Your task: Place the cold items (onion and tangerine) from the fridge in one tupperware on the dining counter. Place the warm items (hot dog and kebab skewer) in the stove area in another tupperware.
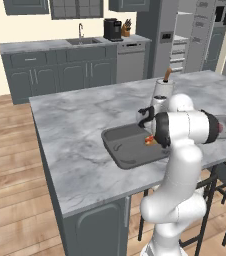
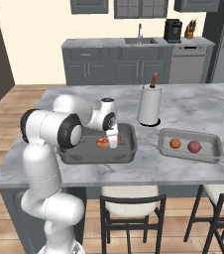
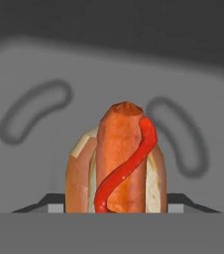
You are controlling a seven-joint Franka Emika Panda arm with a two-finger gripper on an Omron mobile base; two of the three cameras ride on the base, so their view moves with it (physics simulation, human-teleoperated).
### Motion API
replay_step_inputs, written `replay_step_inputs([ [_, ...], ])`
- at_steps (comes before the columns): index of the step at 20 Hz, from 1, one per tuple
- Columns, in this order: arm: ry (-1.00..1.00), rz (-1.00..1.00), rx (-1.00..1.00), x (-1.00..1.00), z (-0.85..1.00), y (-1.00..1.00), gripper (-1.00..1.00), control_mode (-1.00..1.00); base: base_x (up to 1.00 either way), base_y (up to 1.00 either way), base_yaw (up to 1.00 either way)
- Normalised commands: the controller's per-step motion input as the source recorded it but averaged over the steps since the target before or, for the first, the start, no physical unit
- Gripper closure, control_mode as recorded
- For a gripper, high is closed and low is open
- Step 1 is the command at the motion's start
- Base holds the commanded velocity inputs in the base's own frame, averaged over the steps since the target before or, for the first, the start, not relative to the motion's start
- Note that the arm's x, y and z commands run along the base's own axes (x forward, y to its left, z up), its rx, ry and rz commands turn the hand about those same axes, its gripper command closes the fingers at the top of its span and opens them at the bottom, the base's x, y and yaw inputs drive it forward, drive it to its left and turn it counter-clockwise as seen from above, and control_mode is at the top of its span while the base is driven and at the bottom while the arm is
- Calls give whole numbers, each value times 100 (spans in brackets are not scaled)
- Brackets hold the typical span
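Note:
My gripper [image 2: 112,142] hangs low inside a dark grey tupperware [image 2: 130,149] on the dining counter and is shut on the hot dog [image 2: 103,143]. In the hand view the hot dog [image 3: 121,158], a sausage in a bun with a red sauce stripe, stands between the finger tips, just above the tupperware's floor [image 3: 34,74]. From the left I see the same hot dog [image 1: 149,140] under the hand, over the tupperware [image 1: 120,150]. A second, lighter tupperware [image 2: 210,156] to the right holds the tangerine [image 2: 175,143] and the reddish onion [image 2: 194,146]. The kebab skewer is out of view.
A white paper towel roll [image 2: 150,105] stands upright just behind the two containers. Bar stools [image 2: 134,203] stand under the counter's near edge. Cabinets, a sink and a coffee machine [image 2: 172,30] line the far wall.

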Motion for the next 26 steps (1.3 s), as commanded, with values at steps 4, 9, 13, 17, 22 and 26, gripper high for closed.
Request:
replay_step_inputs([
  [4,-1,0,0,21,-74,-13,100,-100,0,0,0],
  [9,-6,0,3,27,12,0,-100,-100,0,0,0],
  [13,-11,0,14,4,98,-9,-100,-100,0,0,0],
  [17,0,0,2,31,73,0,-100,-100,0,0,0],
  [22,-24,5,13,-52,91,-45,-100,-100,0,0,0],
  [26,-53,4,22,-100,100,-66,-100,-100,0,0,0],
])
